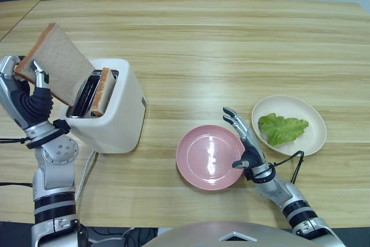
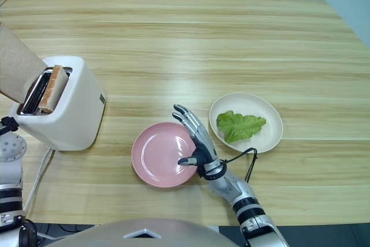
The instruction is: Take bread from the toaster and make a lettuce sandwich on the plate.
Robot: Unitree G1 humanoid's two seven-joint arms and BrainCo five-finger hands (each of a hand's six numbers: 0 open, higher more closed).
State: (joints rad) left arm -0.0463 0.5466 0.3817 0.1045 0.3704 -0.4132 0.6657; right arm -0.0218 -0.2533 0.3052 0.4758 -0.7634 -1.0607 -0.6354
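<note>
Brown bread [image 1: 58,62] gripped in my left hand [image 1: 29,96], tilted above the toaster [image 1: 118,117] at left, my right hand [image 1: 245,143] fingers outstretched and released, at the right edge of the pink plate [image 1: 193,169], wide wooden tabletop [image 1: 231,44] across the upper frame

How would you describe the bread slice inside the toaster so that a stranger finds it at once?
On the wooden table, find the white toaster at the left. A bread slice stands in its slot nearer the pink plate. Unlike it, the other slice is held up by the left hand, outside the toaster.
</note>
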